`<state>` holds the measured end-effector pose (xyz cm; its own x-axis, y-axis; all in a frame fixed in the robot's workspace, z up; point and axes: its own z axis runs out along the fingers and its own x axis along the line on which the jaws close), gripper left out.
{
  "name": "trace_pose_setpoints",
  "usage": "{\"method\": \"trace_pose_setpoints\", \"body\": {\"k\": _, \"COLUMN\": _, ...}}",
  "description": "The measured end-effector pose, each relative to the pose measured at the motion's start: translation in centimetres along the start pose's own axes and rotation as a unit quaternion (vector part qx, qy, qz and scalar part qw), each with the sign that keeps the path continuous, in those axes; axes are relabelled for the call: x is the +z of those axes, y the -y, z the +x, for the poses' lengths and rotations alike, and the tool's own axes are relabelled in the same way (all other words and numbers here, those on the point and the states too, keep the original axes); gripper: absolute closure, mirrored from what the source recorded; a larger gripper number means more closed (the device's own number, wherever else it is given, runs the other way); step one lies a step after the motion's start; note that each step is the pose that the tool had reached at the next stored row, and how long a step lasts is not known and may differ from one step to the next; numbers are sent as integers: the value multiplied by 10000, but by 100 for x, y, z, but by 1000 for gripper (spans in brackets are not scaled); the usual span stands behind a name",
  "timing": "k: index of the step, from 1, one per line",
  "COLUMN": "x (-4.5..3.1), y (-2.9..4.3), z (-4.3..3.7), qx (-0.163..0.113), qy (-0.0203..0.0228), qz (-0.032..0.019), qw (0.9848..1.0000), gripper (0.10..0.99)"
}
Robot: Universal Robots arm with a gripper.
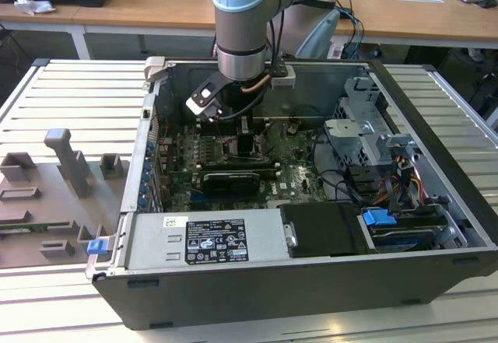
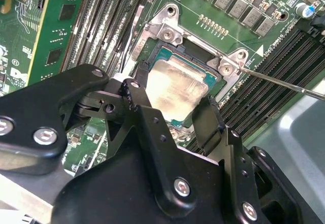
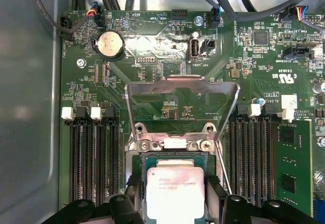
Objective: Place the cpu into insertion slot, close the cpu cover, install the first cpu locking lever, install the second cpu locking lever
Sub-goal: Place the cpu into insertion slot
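In both wrist views my gripper (image 2: 172, 102) (image 3: 175, 197) has its black fingers (image 2: 139, 99) at two opposite sides of the cpu (image 2: 177, 84) (image 3: 175, 183), not shut on it. The cpu's pale metal top faces up, and it sits level in, or just above, the insertion slot (image 2: 177, 51) (image 3: 175, 155) on the green board. The cpu cover (image 3: 183, 84) is swung open and stands up behind the slot. A thin metal locking lever (image 2: 284, 84) (image 3: 223, 170) lies unlatched beside the slot. In the exterior view the gripper (image 1: 243, 137) reaches down into the open computer case.
Long black memory slots (image 3: 96, 168) (image 3: 251, 158) flank the socket on both sides. A green card (image 3: 292, 173) stands beside one bank. The case walls (image 1: 311, 296), power supply (image 1: 210, 238) and drive cage with cables (image 1: 373, 141) surround the board. Grey fixtures (image 1: 70, 164) lie outside, on the exterior view's left.
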<state>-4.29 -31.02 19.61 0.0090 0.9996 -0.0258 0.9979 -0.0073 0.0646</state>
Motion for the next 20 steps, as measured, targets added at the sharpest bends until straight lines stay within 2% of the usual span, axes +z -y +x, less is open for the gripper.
{"method": "trace_pose_setpoints", "body": {"k": 16, "x": -204, "y": -18, "z": -5, "qx": 3, "qy": 2, "qz": 14, "qw": 10000, "gripper": 471}}
{"method": "trace_pose_setpoints", "body": {"k": 17, "x": -212, "y": -19, "z": -5, "qx": 3, "qy": 3, "qz": 16, "qw": 10000, "gripper": 549}}
{"method": "trace_pose_setpoints", "body": {"k": 19, "x": -223, "y": -23, "z": -5, "qx": 3, "qy": 3, "qz": 20, "qw": 10000, "gripper": 549}}
{"method": "trace_pose_setpoints", "body": {"k": 20, "x": -225, "y": -26, "z": -5, "qx": 2, "qy": 4, "qz": 23, "qw": 10000, "gripper": 612}}
